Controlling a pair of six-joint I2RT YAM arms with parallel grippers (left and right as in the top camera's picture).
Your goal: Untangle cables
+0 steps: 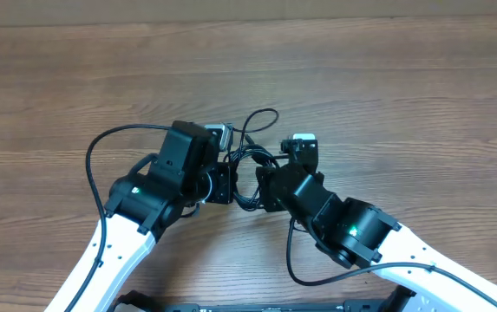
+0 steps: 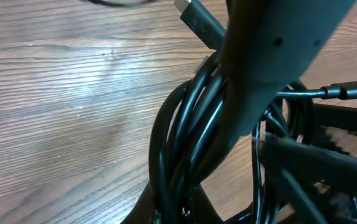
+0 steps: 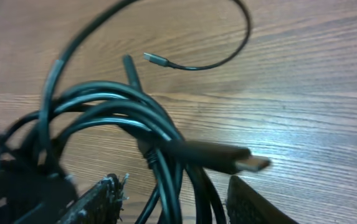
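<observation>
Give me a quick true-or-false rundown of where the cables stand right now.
1. The cables sit in one tangled bundle. True.
2. They lie on a white plastic table. False: the table is brown with a wood grain.
3. A thin cord curls out of the bundle and ends in a small plug. True.
4. Both fingers of the right gripper sit on one side of the bundle. False: the bundle runs between them.
5. A bigger plug with a metal tip sticks out of the bundle near the right gripper. True.
</observation>
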